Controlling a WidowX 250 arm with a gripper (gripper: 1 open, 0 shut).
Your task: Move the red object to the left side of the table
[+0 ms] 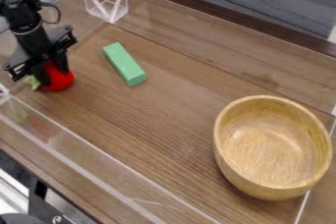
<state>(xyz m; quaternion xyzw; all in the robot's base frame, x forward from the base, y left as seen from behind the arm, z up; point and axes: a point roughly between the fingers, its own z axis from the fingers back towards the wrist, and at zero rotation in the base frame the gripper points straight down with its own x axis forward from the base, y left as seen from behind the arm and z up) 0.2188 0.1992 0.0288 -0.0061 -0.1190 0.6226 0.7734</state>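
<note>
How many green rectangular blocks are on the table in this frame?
1. The green block lies flat on the table, left of centre, just right of the end effector holding the red object. The wooden bowl looks empty, nothing seems hidden.
</note>
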